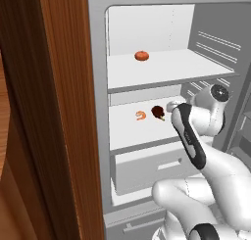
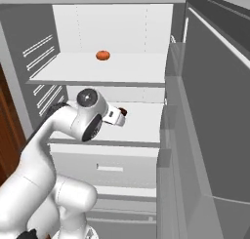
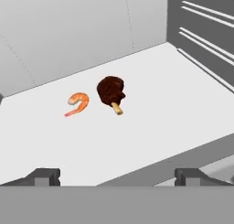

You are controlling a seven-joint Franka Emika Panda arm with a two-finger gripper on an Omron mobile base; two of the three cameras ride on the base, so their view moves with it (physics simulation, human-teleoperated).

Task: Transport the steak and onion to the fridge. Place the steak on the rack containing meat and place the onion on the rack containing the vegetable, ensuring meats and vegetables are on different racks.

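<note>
The steak, a dark red-brown lump with a pale stub, lies on the lower white shelf of the open fridge, just right of an orange shrimp. It also shows as the steak beside the shrimp and as the steak past the hand. My gripper hovers at the shelf's front edge, open and holding nothing, a short way back from the steak. On the left base camera the gripper sits right of the meat. The onion is out of view.
An orange-red vegetable rests on the upper shelf. A drawer sits under the lower shelf. The fridge door stands open on the right, and a wooden cabinet side rises on the left.
</note>
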